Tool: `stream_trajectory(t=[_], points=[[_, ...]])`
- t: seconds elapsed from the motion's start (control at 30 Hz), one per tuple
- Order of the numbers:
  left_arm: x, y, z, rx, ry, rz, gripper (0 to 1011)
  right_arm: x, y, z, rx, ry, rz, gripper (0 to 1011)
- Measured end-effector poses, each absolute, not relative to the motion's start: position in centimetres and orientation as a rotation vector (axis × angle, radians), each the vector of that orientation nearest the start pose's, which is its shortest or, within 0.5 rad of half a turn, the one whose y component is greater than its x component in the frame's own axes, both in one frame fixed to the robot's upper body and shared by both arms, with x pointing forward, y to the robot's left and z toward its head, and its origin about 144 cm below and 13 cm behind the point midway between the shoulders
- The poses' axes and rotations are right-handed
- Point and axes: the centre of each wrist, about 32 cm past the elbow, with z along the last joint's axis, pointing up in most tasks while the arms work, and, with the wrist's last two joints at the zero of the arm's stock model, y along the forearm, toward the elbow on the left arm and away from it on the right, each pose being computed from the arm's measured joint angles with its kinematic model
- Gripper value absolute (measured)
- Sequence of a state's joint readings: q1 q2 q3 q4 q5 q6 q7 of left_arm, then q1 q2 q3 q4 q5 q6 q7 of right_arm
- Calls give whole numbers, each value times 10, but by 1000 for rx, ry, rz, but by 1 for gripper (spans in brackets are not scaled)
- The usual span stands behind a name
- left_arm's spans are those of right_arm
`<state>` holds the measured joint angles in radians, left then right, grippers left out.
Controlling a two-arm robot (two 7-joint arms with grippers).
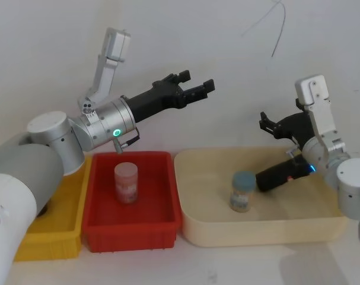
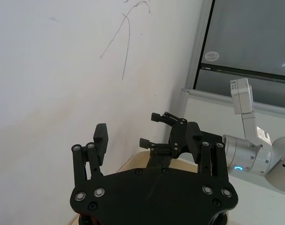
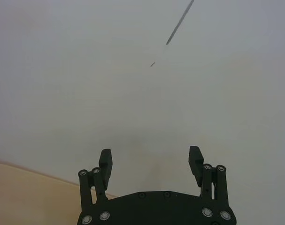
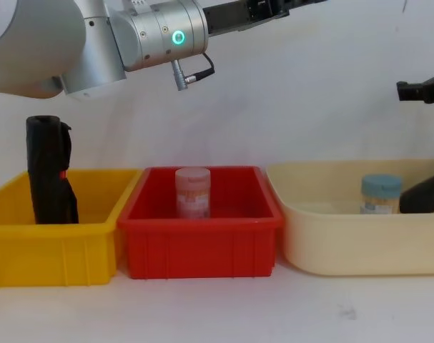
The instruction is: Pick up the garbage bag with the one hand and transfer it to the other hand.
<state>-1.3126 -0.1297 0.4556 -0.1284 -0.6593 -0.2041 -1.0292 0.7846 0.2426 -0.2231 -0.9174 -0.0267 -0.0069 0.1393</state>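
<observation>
Chest view first, nearest things: the yellow bin (image 4: pixel 52 246) on my left holds one black roll (image 4: pixel 48 171) standing upright with a small red mark on its side; next to it the red bin (image 4: pixel 202 243) has a pink jar (image 4: pixel 192 191) in it; on my right the cream tray (image 4: pixel 359 239) carries a blue-lidded jar (image 4: pixel 380 194) and the garbage bag (image 1: pixel 282 174), which from the head view lies on its side near the tray's right end, close under my right arm.

Neither pincer holds anything; my left gripper (image 1: pixel 193 86), on the green-ringed arm, hangs in the air above the left part of the cream tray with its fingers apart; my right gripper (image 1: pixel 270 127), on the blue-ringed arm, is raised above the tray, jaws likewise spread.

I judge the roll light and fairly firm for being wound tight, yet the plastic skin looks slick and would give a little under pressure; I would close across its middle, square to its length, leaving one end free for the other pincer to take.
</observation>
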Motion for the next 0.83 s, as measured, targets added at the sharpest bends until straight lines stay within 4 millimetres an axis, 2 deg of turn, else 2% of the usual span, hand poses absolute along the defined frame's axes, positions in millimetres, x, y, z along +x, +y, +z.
stream_trajectory(t=[0.83], points=[[720,131,1326,-253,26,395,1000,656,-295,1271,-206,-341,-1408,1002]])
